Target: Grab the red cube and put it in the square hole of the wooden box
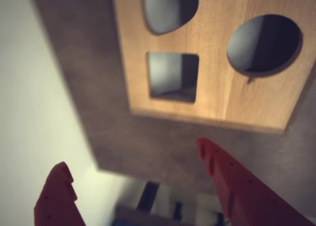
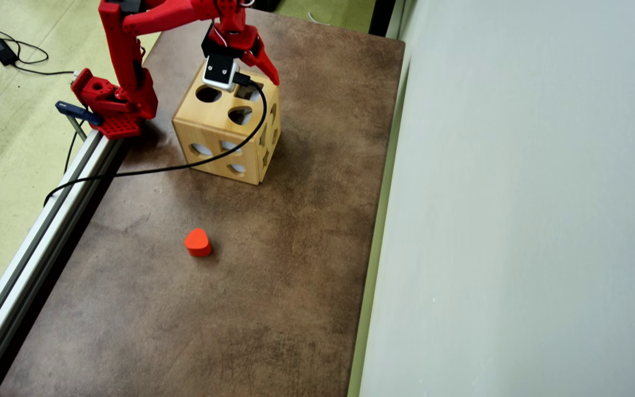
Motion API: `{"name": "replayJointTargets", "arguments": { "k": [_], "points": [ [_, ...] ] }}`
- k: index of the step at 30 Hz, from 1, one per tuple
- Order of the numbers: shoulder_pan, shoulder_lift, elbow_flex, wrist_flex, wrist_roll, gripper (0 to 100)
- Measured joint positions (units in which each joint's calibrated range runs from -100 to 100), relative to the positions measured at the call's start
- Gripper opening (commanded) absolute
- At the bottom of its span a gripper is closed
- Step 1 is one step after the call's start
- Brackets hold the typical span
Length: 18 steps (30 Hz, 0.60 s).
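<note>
Beside wooden box (image 2: pixel 224 129) — red rounded-triangle block (image 2: pixel 198 242)

Setting: hobby or lab robotics workbench. Evidence: brown mat-covered table (image 2: pixel 273 286); aluminium extrusion rail (image 2: pixel 36 248) along its edge carrying the red arm base (image 2: pixel 111 105); power adapter (image 2: pixel 2 48) and cable on pale green floor (image 2: pixel 3 154); plain wall (image 2: pixel 527 209) alongside.

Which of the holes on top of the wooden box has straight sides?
The square hole in the wrist view, nearest the open gripper. The two other holes seen beside it, including the oval hole, are rounded.
</note>
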Motion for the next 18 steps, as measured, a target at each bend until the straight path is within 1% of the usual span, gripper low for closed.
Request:
{"name": "replayJointTargets", "arguments": {
  "k": [4, 8, 11, 15, 16, 18],
  "points": [
    [-0.07, -17.03, 2.08, 0.00, 0.00, 39],
    [-0.07, -34.92, 12.91, 0.00, 0.39, 39],
    [-0.14, -50.76, 23.93, 0.00, 2.49, 39],
    [0.00, -73.56, 33.59, 0.00, 6.11, 39],
    [0.00, -77.63, 34.49, 0.00, 6.74, 39],
    [0.00, -79.75, 35.76, 0.00, 7.42, 39]
  ]
}}
